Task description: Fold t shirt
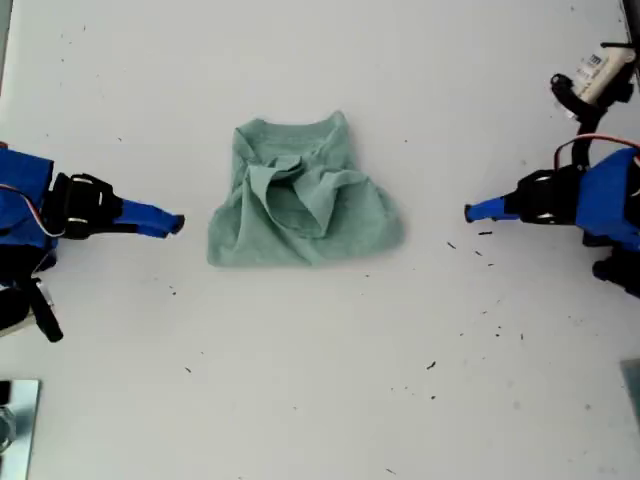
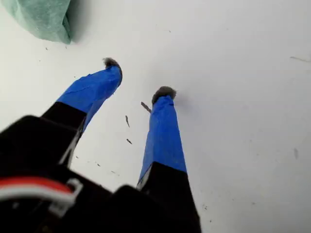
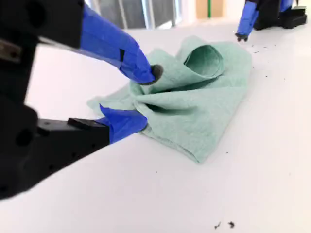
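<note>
Shirt (image 1: 300,205) lies crumpled, unlettered, between my released first gripper (image 2: 138,82) and second gripper (image 3: 143,99).

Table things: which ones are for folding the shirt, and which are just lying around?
For the job:
shirt, crumpled
my first gripper, open
my second gripper, open
table

Just lying about:
black specks
shiny thing at the exterior view's lower left corner, too cut off to tell what it is

T shirt (image 1: 300,200) lies mid-table (image 1: 320,400). My second gripper (image 1: 176,224) sits near it at the exterior view's left. My first gripper (image 1: 470,212) sits at that view's right.
</note>
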`<state>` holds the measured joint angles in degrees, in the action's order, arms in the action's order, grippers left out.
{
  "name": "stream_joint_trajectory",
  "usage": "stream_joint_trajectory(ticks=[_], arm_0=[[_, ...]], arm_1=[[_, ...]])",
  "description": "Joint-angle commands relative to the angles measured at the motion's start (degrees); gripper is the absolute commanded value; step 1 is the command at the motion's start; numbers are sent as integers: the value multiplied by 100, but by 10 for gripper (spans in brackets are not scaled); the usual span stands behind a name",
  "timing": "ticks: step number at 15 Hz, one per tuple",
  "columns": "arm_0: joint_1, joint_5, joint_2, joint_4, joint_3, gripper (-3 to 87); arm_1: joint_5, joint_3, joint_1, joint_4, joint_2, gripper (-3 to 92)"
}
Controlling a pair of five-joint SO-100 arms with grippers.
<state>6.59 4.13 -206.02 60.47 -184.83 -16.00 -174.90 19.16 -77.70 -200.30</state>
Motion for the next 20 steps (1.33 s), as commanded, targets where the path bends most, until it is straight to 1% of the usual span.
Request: stream_joint_trajectory(ticks=[1,2,3,4,15,16,17,18,19,20], arm_0=[[105,387,-44,-132,-62,120],[105,387,-44,-132,-62,120],[105,387,-44,-132,-62,120],[105,387,-44,-132,-62,120],[105,387,-44,-132,-62,120],[105,387,-44,-132,-62,120],[105,387,-44,-132,-62,120],[105,387,-44,-132,-62,120],[105,387,-44,-132,-62,120],[105,387,-44,-132,-62,120]], arm_1=[[-536,-246,88,-18,-44,157],[-2083,-246,79,-18,-44,157],[-3138,-220,123,-70,-62,157],[-2988,-220,70,-79,-53,143],[-2988,-220,70,-79,-53,143],[-3023,-220,114,-79,-53,143],[-3076,-220,606,-79,-53,135],[-1758,-220,958,-79,-53,138],[316,-229,905,-79,-62,146],[255,-229,53,-79,-62,147]])
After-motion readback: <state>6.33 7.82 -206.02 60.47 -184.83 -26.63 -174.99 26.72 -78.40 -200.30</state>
